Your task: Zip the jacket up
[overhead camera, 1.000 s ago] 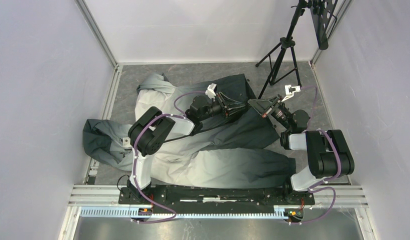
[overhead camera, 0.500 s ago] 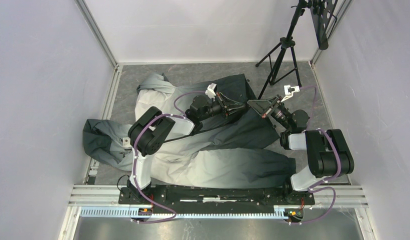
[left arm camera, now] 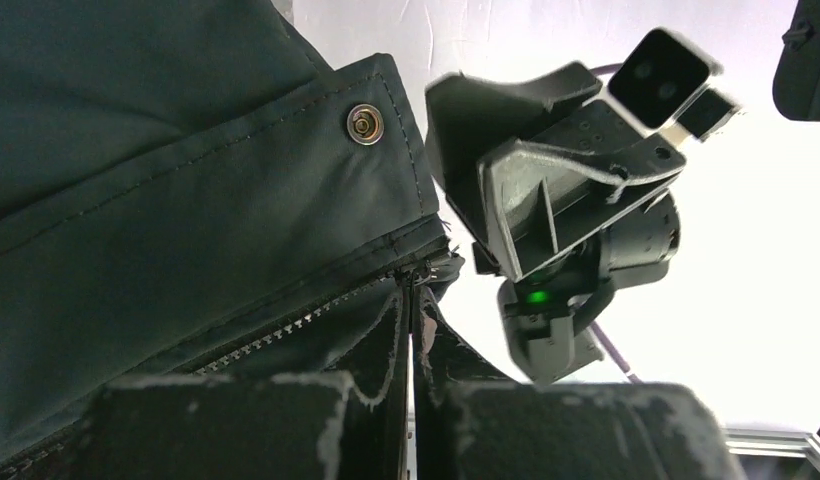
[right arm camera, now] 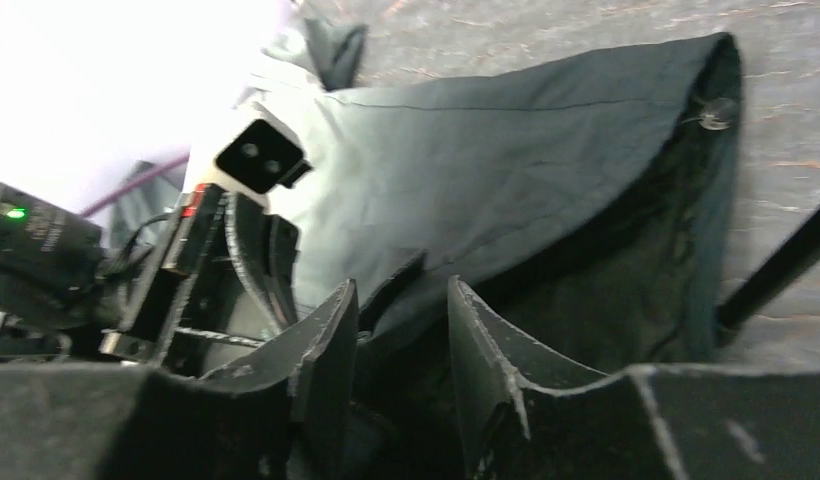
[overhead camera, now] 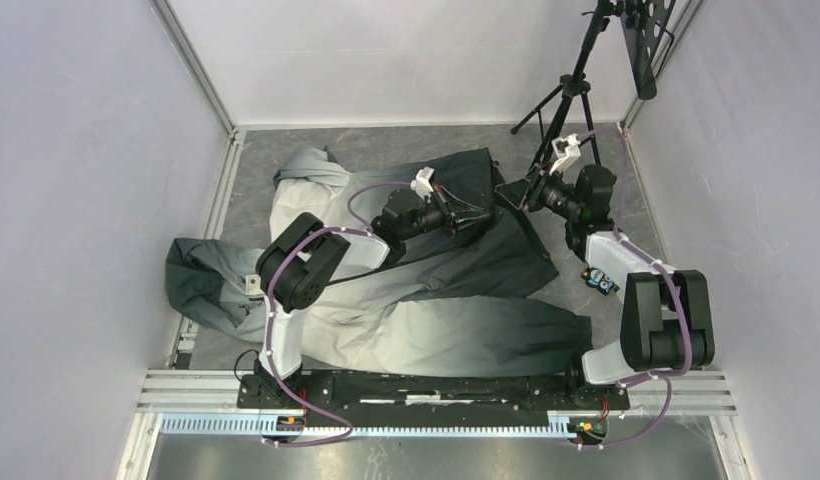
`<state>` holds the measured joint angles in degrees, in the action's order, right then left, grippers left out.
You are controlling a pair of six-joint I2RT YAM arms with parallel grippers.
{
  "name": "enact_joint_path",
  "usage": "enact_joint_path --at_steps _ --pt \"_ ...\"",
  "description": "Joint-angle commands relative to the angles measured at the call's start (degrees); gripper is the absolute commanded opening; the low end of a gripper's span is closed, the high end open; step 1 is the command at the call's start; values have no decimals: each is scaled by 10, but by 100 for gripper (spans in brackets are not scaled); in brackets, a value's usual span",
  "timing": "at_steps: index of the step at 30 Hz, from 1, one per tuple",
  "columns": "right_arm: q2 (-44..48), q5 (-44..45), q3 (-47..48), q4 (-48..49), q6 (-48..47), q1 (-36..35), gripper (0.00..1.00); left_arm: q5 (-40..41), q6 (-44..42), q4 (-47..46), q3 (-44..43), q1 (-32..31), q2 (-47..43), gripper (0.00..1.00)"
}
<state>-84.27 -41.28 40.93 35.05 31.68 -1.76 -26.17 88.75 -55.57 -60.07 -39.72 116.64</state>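
Grey mottled bench [overhead camera: 386, 150] is spanned from its left edge toward the far right corner by the jacket [overhead camera: 426, 320], matte woven cloth shading pale to charcoal. The left tool [left arm camera: 411, 305] is clamped on it at the end of the metal-toothed zipper [left arm camera: 286, 332]. The right tool [right arm camera: 401, 288] is held apart nearby. Both sides should be kept taut so the teeth meet squarely.

Top external: mounted high behind, looking steeply down on the whole jacket [overhead camera: 426, 320]. Left wrist: pressed close against the dark hem and zipper [left arm camera: 286, 335], facing the right gripper [left arm camera: 486, 170]. Right wrist: low over the same dark hem, facing back toward, seemingly, the left gripper [right arm camera: 271, 260].
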Motion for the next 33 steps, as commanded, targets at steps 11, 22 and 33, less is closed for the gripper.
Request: enact_joint_path --at_steps 11,22,33 --pt "49 11 110 -377 -278 -2 48 -31 -23 0 -36 3 6 2" --pt "105 42 133 -391 -277 -5 57 -36 -25 12 -49 9 3 2" --pt "74 73 134 -407 -303 -56 34 -34 -34 22 -50 9 -7 2"
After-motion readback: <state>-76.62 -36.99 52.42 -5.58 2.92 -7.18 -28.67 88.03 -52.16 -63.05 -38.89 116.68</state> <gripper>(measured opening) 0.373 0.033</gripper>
